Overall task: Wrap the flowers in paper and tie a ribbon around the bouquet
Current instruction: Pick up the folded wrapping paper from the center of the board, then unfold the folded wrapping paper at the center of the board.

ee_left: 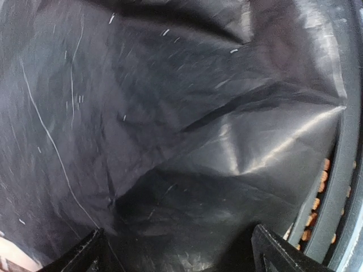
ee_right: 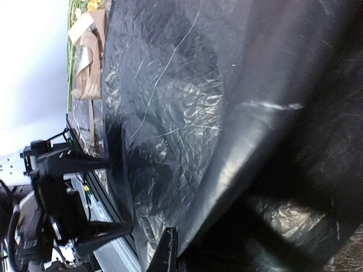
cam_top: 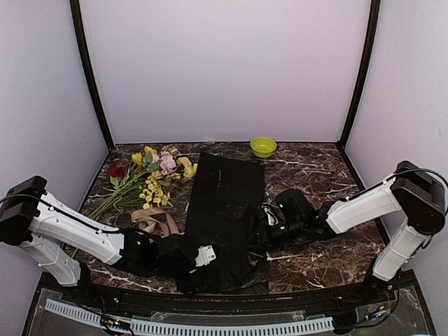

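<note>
1. The paper (cam_top: 224,189), a large black crinkly sheet, is lying spread across the middle of the dark marbled desk (cam_top: 315,175). Its near end is reaching the desk's front edge.
2. The right hand (cam_top: 264,218) is reaching in at the paper's right edge. Its jaws are closed tight and pinching a raised fold of the sheet.
3. The left hand (cam_top: 201,257) is sitting over the paper's near left corner. Its fingers (ee_left: 85,255) are spread wide and gripping nothing. Whether they are touching the sheet is unclear.
4. The flowers (cam_top: 150,175) are pink and yellow, with one dark red bloom, on green stems. They are lying unwrapped left of the paper's far end, with the blooms just beside it.
5. The ribbon (cam_top: 155,222), tan and bunched in loops, is lying just left of the paper, nearer than the flowers.
6. A green bowl (cam_top: 263,147) is sitting just beyond the paper's far right corner.
</note>
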Controlling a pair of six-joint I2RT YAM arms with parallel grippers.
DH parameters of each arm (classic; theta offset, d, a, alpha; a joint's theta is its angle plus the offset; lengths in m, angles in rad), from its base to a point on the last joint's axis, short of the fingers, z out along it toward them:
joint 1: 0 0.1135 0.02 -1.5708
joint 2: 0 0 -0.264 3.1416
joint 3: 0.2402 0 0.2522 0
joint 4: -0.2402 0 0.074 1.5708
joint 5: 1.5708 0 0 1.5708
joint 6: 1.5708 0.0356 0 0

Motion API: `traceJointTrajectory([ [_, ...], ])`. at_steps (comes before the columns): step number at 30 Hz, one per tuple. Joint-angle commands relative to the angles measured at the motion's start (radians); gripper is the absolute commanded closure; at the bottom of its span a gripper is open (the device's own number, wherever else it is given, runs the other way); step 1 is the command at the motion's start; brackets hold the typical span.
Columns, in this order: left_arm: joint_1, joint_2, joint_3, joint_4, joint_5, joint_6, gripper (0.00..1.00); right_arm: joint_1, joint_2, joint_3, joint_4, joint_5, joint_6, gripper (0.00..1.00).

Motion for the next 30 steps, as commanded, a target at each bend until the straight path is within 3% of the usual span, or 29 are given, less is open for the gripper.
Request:
traceJointTrajectory([
  [1,-0.051,-0.112,0.001,0.076,-0.058,0.134,0.10,0.014,-0.020,0.039,0.010,0.006,0.006,1.00],
  [12,-0.175,-0.094,0.074,0.149,-0.184,0.282,0.07,0.055,-0.183,0.110,-0.100,0.064,0.024,1.00],
  [19,-0.177,-0.040,0.100,0.187,-0.430,0.302,0.12,0.088,-0.240,0.156,-0.199,0.156,0.004,1.00],
  [23,-0.177,-0.059,0.093,0.226,-0.471,0.287,0.35,0.093,-0.296,0.175,-0.290,0.197,-0.028,1.00],
  [28,-0.177,-0.097,0.085,0.250,-0.458,0.229,0.85,0.093,-0.362,0.218,-0.397,0.245,-0.078,1.00],
  [29,-0.178,-0.108,0.086,0.248,-0.456,0.211,0.93,0.093,-0.378,0.231,-0.426,0.261,-0.092,0.98],
  [30,-0.176,-0.122,0.088,0.247,-0.459,0.187,0.99,0.092,-0.395,0.247,-0.459,0.284,-0.108,0.90],
])
